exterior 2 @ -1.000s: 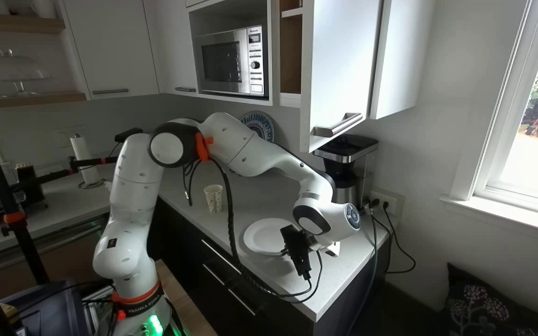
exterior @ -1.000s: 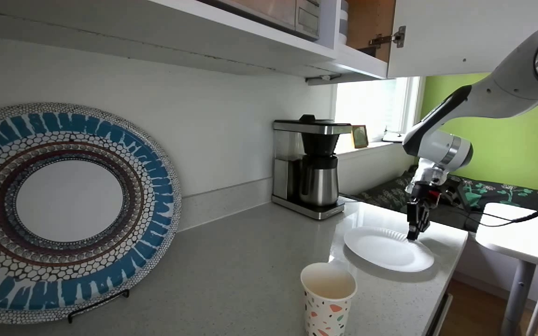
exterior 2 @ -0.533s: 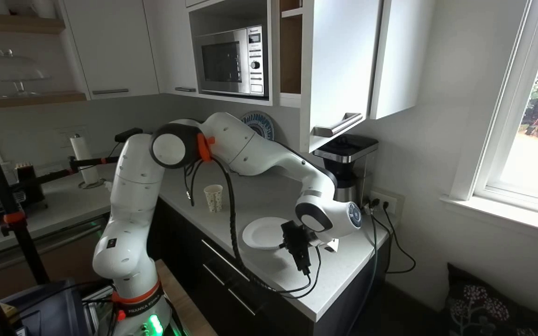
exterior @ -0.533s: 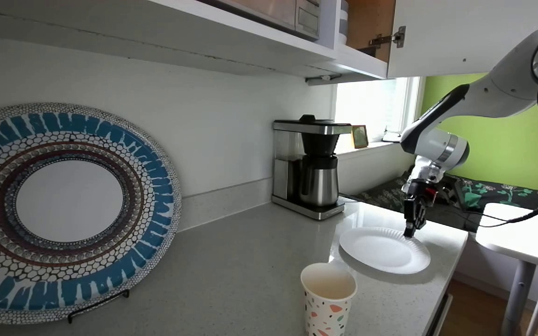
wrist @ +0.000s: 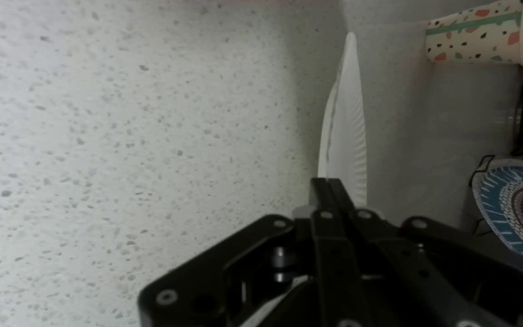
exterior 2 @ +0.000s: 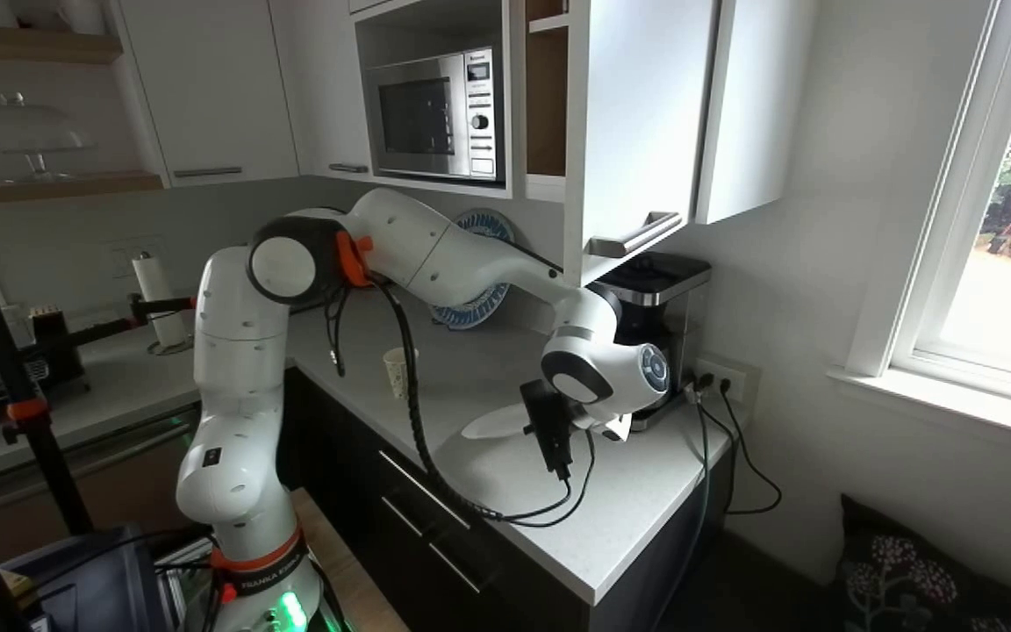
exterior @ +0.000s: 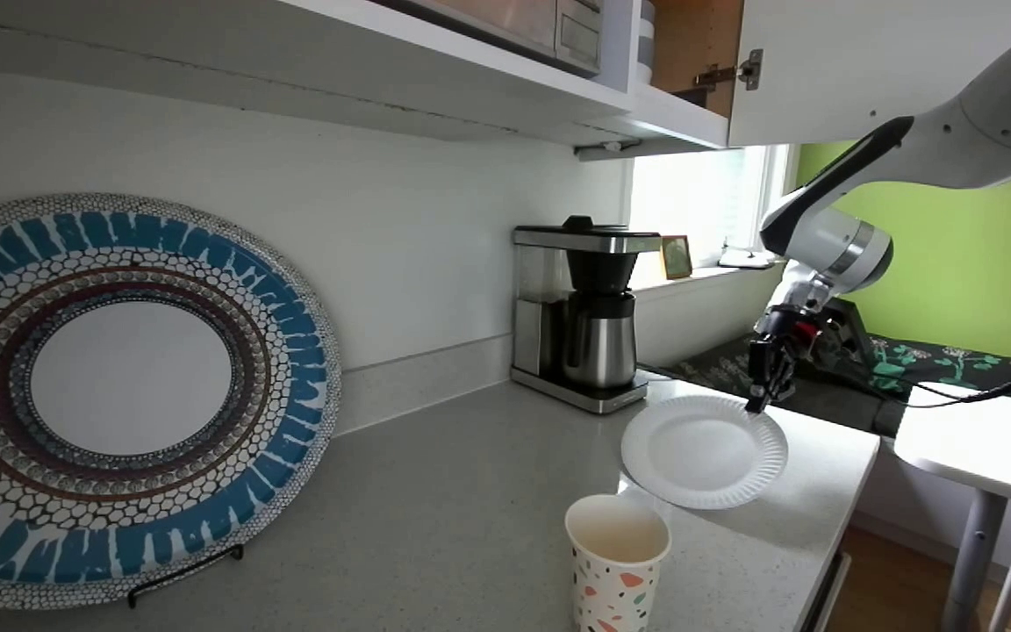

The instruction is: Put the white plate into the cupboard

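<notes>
On speckled counter (exterior: 435, 491), paper cup (exterior: 615, 575), coffee maker (exterior: 595, 338); green wall (exterior: 979, 259) beyond; gripper (wrist: 328, 181) clenched on white plate (exterior: 703, 452) at rim.

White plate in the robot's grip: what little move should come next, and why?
Probably a gentle lift straight up: the gripper looks shut on the edge of the white plate, which tilts, gripped side raised above the counter, and the open cupboard is well above it. Whether the plate's lowest edge clears the counter, I can't tell.
</notes>
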`<state>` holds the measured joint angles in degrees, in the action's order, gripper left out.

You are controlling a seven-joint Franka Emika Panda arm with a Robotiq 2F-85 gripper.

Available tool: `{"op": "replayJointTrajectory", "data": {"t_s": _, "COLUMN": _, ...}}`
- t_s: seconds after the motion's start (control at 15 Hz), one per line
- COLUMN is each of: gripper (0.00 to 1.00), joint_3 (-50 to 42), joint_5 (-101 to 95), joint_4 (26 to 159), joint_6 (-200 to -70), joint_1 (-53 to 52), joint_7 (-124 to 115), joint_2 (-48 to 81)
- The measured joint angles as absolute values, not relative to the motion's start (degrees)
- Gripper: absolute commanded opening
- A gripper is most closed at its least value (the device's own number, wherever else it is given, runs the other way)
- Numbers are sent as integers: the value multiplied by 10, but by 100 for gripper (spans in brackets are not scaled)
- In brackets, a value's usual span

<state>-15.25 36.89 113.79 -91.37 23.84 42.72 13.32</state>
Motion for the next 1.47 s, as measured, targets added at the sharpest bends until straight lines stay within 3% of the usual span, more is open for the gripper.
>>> {"op": "replayJointTrajectory", "data": {"t_s": 1.0, "gripper": 0, "joint_3": -174, "joint_5": 408, "joint_4": 1436, "joint_6": -1105, "joint_1": 211, "joint_7": 361, "joint_2": -153}}
{"op": "replayJointTrajectory", "data": {"t_s": 1.47, "gripper": 1, "joint_3": -177, "joint_5": 410, "joint_4": 1544, "joint_6": -1145, "joint_1": 275, "joint_7": 319, "joint_2": -337}}
